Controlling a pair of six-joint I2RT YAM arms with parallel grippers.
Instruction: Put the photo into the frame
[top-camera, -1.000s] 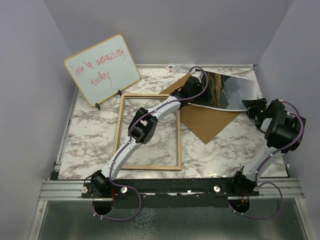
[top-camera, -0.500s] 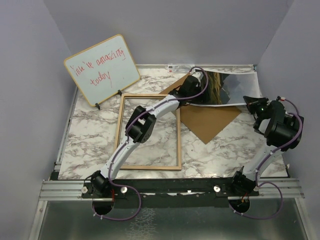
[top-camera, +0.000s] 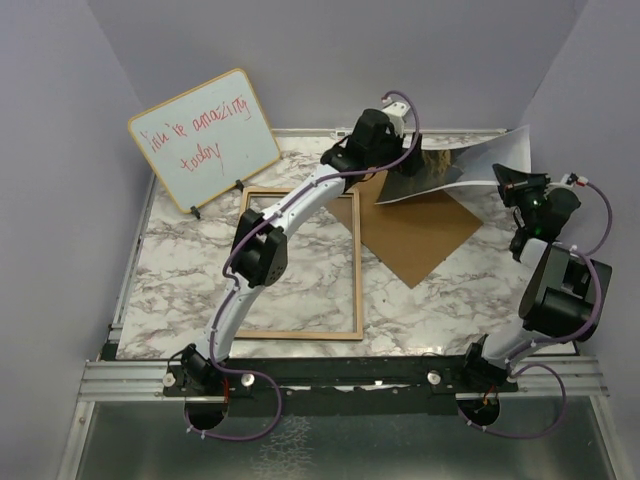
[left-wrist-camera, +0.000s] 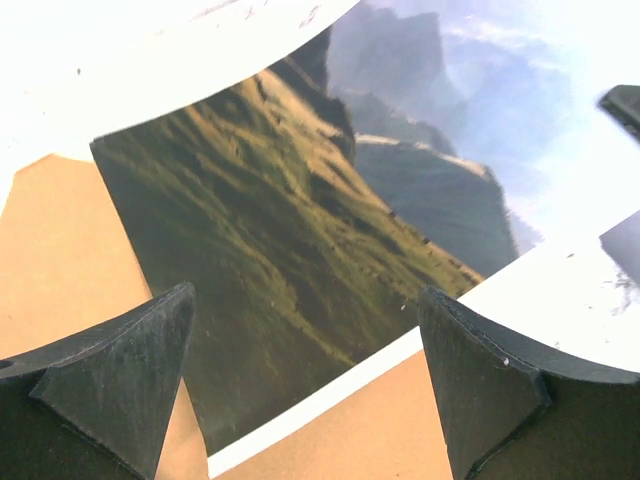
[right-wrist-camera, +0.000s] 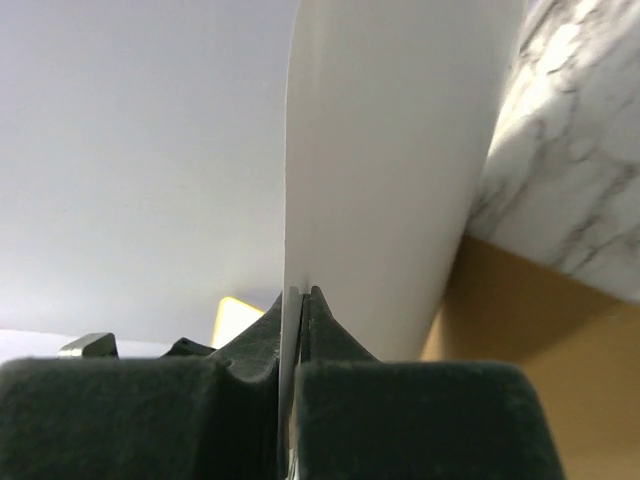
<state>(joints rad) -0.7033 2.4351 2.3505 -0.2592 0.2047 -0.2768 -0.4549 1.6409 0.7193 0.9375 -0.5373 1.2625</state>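
Whiteboard (top-camera: 204, 138) at back left, brown board (top-camera: 420, 235) on marble table (top-camera: 180, 270)

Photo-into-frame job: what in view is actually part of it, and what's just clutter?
Part of the job:
photo, pinched at its edge by the shut right gripper
frame, lying flat
left gripper, open over the photo

Lying about:
whiteboard with red handwriting
brown board beneath the photo
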